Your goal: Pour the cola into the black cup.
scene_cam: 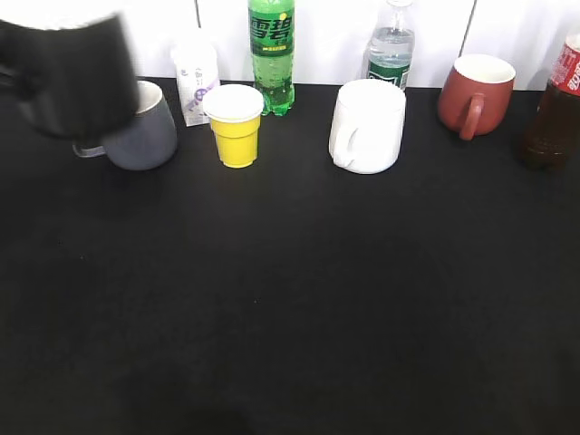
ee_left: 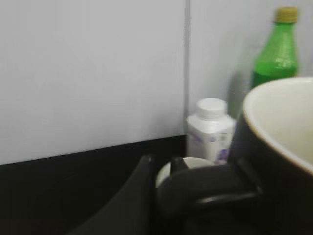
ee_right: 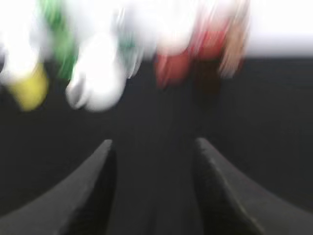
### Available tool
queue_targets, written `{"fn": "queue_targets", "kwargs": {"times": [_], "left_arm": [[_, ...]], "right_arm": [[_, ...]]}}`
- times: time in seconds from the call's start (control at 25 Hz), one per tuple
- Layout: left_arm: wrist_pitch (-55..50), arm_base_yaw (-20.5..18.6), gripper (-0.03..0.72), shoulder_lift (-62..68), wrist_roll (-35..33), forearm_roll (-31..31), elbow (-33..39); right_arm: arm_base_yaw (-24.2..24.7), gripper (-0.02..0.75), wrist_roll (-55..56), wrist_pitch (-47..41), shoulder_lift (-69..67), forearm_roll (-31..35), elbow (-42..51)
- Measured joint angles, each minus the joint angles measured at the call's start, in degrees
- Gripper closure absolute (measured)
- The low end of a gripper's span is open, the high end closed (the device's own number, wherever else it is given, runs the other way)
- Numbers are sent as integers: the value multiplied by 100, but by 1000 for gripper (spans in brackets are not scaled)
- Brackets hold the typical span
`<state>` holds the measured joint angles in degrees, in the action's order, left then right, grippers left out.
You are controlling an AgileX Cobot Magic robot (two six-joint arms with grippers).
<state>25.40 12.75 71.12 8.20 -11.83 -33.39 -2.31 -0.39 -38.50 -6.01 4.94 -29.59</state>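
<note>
The black cup [scene_cam: 68,77] is blurred and raised above the table at the far left, in front of the grey mug [scene_cam: 149,136]. In the left wrist view my left gripper [ee_left: 164,183] is shut on the black cup's [ee_left: 276,147] loop handle, with the white interior showing. The cola [scene_cam: 555,109], with its red label, stands at the right edge of the exterior view and is a blur in the right wrist view [ee_right: 222,46]. My right gripper [ee_right: 154,149] is open and empty above the black table. Only the left gripper shows, blurred at the edge, in the exterior view.
Along the back wall stand a white carton [scene_cam: 195,77], a yellow cup [scene_cam: 236,127], a green soda bottle [scene_cam: 272,54], a white mug [scene_cam: 367,127], a water bottle [scene_cam: 391,45] and a reddish-brown mug [scene_cam: 476,95]. The black table [scene_cam: 290,299] spreads in front.
</note>
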Motion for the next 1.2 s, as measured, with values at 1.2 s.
{"fn": "queue_targets", "kwargs": {"times": [1.2], "left_arm": [[2060, 787, 629, 1867, 308, -118, 5]], "right_arm": [[606, 140, 39, 10150, -11414, -335, -1795]]}}
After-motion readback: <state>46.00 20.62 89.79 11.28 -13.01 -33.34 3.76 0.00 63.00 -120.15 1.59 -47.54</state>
